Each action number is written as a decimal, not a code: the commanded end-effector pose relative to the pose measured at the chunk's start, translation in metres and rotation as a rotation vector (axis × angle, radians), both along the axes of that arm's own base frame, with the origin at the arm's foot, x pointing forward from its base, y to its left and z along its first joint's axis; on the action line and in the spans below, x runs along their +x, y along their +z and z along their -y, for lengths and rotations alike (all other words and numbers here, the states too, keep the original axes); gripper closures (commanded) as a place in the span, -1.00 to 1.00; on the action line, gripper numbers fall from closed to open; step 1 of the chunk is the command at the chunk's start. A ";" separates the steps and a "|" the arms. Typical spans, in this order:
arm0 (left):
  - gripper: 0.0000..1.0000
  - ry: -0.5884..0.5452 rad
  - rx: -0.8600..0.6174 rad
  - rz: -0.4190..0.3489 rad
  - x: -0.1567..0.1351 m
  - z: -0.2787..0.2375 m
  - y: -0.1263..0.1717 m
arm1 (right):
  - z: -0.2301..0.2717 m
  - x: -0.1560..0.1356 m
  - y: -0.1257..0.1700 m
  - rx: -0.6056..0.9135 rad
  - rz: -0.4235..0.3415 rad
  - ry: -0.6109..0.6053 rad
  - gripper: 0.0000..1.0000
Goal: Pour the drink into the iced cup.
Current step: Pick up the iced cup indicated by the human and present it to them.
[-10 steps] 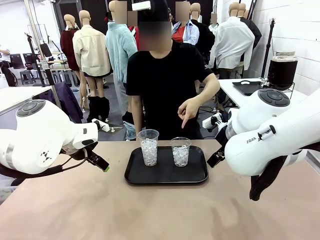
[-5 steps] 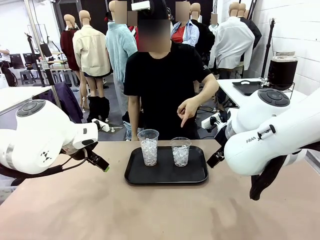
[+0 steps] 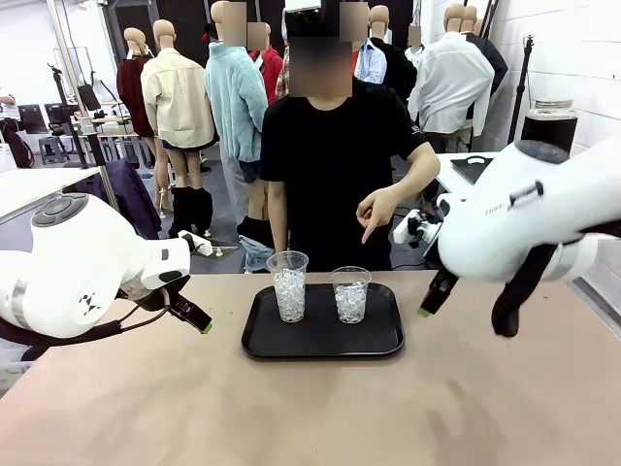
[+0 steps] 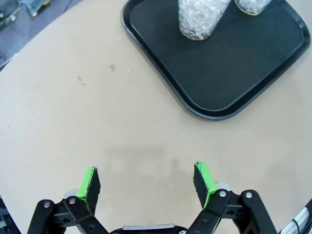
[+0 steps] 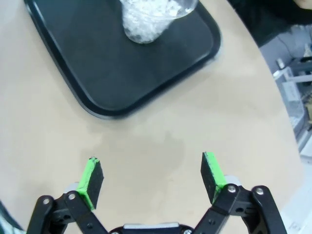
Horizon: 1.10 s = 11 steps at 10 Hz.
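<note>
Left gripper (image 4: 146,183), right gripper (image 5: 152,178) gaped empty beside black plastic tray (image 3: 262,345). Risk: arm swing might topple shorter ice-filled clear plastic cup (image 3: 350,296), scattering ice.

The left arm (image 3: 78,272) enters from the left, elbow bent and wrist low. The left gripper (image 4: 145,171) points forward and down, jaws spread wide, its green pads (image 4: 88,184) facing each other with nothing between them. The right arm (image 3: 524,209) reaches in from the right, held higher. The right gripper (image 5: 150,165) hangs downward, jaws likewise wide and empty.
</note>
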<state>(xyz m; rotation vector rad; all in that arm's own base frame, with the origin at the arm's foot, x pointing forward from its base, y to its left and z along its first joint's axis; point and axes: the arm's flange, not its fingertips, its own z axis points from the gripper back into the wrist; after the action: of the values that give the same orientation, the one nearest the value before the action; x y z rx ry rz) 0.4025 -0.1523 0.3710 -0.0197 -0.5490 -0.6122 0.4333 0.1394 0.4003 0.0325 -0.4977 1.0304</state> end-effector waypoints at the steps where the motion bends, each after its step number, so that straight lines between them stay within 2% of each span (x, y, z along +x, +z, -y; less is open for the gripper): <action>1: -1.00 0.003 -0.002 0.000 0.000 -0.001 0.000 | 0.019 0.039 -0.001 -0.019 -0.039 0.184 -1.00; 2: -1.00 0.003 -0.002 0.000 0.000 -0.001 0.000 | 0.020 0.050 -0.003 -0.004 -0.023 0.314 -1.00; 3: -1.00 0.003 -0.002 0.000 0.000 -0.001 0.000 | 0.024 0.059 -0.003 0.064 0.027 0.441 -1.00; 5: -1.00 0.003 -0.002 0.000 0.000 -0.001 0.000 | 0.029 0.076 -0.011 0.149 0.030 0.647 -1.00; 6: -1.00 0.003 -0.002 0.000 0.000 -0.001 0.000 | 0.030 0.082 -0.018 0.164 0.025 0.660 -1.00; 7: -1.00 0.003 -0.002 0.000 0.000 -0.001 0.000 | 0.024 0.074 -0.017 0.179 0.079 0.540 -1.00; 8: -1.00 0.003 -0.002 0.000 0.000 -0.001 0.000 | 0.015 0.052 0.010 0.138 0.081 0.601 -1.00; 10: -1.00 0.003 -0.002 0.000 0.000 -0.001 0.000 | 0.015 0.052 0.010 0.138 0.081 0.601 -1.00; 11: -1.00 0.003 -0.002 0.000 0.000 -0.001 0.000 | 0.019 0.059 0.000 0.156 0.085 0.607 -1.00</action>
<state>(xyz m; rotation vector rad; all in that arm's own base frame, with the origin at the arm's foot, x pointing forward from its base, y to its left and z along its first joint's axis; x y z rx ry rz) 0.4026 -0.1524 0.3708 -0.0194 -0.5486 -0.6123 0.4905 0.1239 0.4058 0.2814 -0.6674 1.5980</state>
